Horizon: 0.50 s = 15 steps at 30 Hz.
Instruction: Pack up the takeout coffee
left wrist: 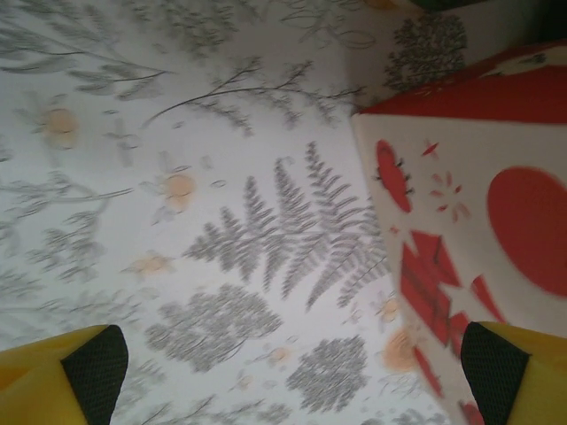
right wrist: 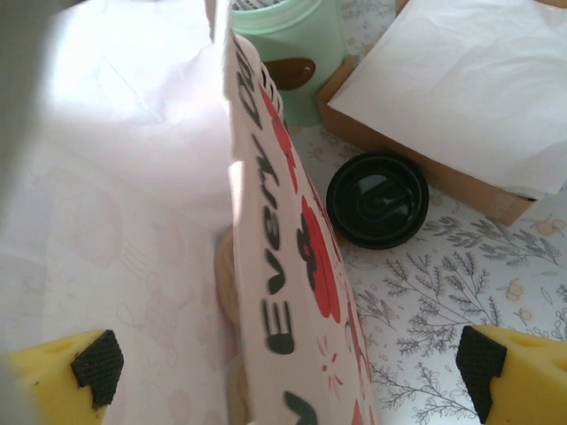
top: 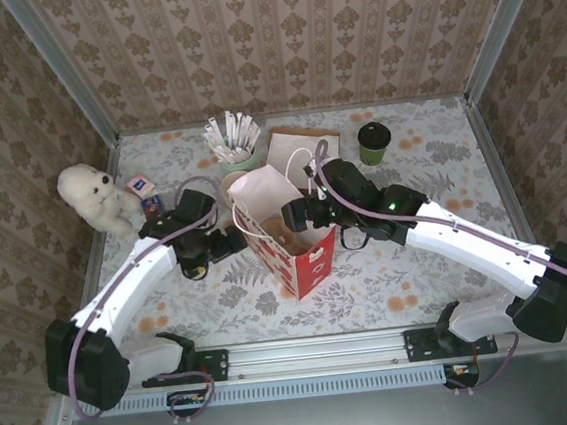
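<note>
The takeout coffee (top: 374, 141), a dark green cup with a black lid, stands upright at the back right of the table, apart from both arms. A red-and-white paper bag (top: 288, 240) stands open in the middle. My right gripper (top: 300, 216) hangs open over the bag's mouth. In the right wrist view this gripper (right wrist: 291, 367) straddles the bag's wall (right wrist: 283, 266), one finger inside and one outside, holding nothing. My left gripper (top: 234, 242) is open and low beside the bag's left side. In the left wrist view it (left wrist: 292, 363) has only tablecloth between its fingers, and the bag (left wrist: 478, 204) is at the right fingertip.
A pale green pot of white sticks (top: 235, 142) and a brown box of napkins (top: 302, 148) stand behind the bag. A round black lid (right wrist: 378, 197) sits by the bag's right wall. Tan round things (right wrist: 225, 274) lie inside the bag. A white teddy (top: 96, 195) sits at the left.
</note>
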Tool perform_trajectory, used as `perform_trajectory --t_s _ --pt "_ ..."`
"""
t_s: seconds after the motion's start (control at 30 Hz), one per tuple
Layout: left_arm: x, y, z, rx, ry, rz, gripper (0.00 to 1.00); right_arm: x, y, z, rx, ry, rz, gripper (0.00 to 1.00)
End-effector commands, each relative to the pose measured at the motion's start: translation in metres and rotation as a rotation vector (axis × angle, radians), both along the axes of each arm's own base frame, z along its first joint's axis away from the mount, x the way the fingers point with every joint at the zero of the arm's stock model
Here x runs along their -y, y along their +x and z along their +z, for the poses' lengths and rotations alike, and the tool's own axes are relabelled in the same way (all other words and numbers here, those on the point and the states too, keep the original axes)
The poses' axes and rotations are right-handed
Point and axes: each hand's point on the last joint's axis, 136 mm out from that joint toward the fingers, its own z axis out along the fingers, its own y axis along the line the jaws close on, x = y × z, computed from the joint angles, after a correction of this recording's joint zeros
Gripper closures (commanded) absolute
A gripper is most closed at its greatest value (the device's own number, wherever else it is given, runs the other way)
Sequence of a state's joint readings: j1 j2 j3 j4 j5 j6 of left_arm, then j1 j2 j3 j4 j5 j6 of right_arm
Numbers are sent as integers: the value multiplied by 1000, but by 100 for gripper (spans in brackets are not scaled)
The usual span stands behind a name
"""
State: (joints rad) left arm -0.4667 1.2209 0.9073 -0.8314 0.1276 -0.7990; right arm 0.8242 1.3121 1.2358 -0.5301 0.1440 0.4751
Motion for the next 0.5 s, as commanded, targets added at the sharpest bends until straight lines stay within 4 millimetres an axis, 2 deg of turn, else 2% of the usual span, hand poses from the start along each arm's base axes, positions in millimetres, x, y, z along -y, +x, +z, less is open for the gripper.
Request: perform_trajectory --t_s 0.0,0.27,0.47 --pt "21 21 -5 28 -78 66 0 -5 -9 7 4 57 53 0" --pt "12 48 -20 29 27 152 0 -19 -26 4 -52 103 153 0" --pt "9 51 -24 43 25 204 0 -1 -25 10 11 46 135 0"
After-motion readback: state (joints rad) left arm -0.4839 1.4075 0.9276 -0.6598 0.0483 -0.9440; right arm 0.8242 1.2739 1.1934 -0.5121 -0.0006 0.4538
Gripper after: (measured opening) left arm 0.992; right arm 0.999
